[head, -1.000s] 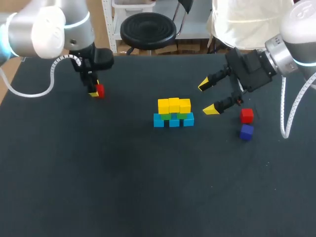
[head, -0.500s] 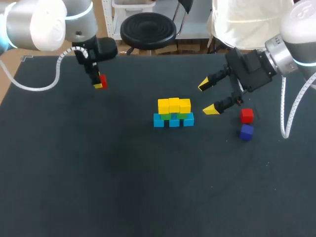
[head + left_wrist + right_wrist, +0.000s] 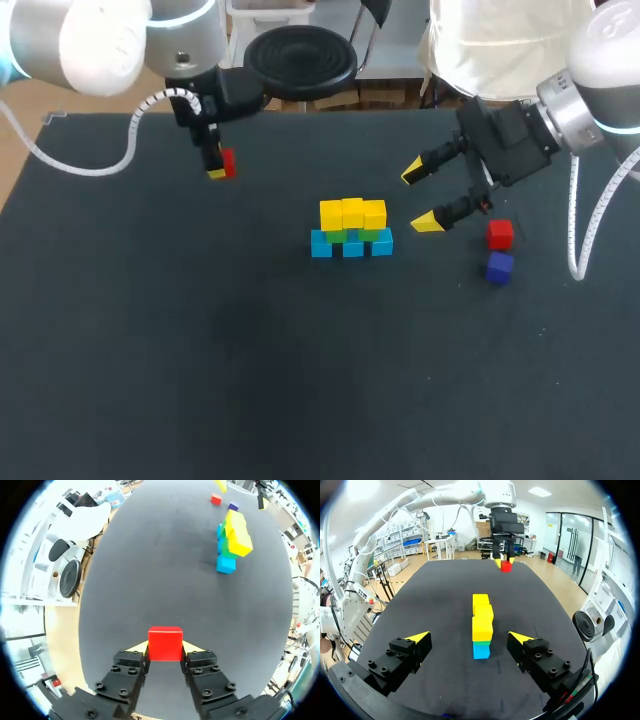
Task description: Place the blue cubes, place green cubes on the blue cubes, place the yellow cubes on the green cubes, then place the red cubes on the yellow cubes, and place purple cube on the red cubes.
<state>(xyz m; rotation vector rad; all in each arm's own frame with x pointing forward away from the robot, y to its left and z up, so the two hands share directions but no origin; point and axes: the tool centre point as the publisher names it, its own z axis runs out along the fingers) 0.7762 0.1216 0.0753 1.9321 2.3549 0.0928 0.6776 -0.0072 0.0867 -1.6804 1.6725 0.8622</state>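
Nearest me, the purple cube (image 3: 499, 267) sits on the table (image 3: 200, 350) at my right, with a loose red cube (image 3: 500, 234) just behind it. Mid-table stands the stack: a row of blue cubes (image 3: 352, 247), green cubes (image 3: 368, 235) on them, yellow cubes (image 3: 352, 213) on top. My right gripper (image 3: 420, 197) hangs just beside the stack, fingers spread wide, holding nothing. Farthest off, at the far left, my left gripper (image 3: 217, 170) pinches a second red cube (image 3: 165, 643) between both yellow tips
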